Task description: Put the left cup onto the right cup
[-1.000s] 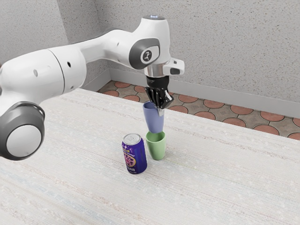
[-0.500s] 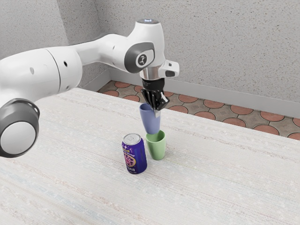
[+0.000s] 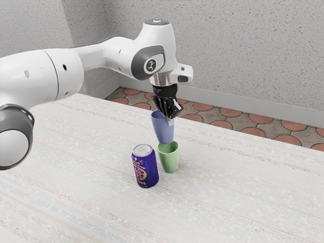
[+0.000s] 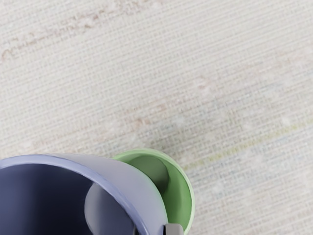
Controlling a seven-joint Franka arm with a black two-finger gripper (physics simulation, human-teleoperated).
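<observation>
At near left, arm (image 3: 76, 66): one, white, is coming in from the exterior view's left, reaching over the table (image 3: 243, 192) and pointing its hand straight down.
Can (image 3: 145, 166): one, purple, is standing upright nearest the camera, just beside the green cup.
Green cup (image 3: 168, 157): one, is standing upright on the table with its mouth open.
Blue cup (image 3: 163, 127): one, is hanging upright in the air, its base about level with the green cup's rim and set off toward the exterior view's left. It is covering only part of that mouth.
Gripper (image 3: 168, 112): one, black, is pinching the blue cup's wall at the rim, fingers narrowly apart.
Backdrop: one tiled floor (image 3: 243, 124) and one grey wall (image 3: 253, 45) are lying beyond the table.
Change: since one second ago the hand and blue cup are sitting slightly farther toward the exterior view's left, while the can and green cup are staying put.
</observation>
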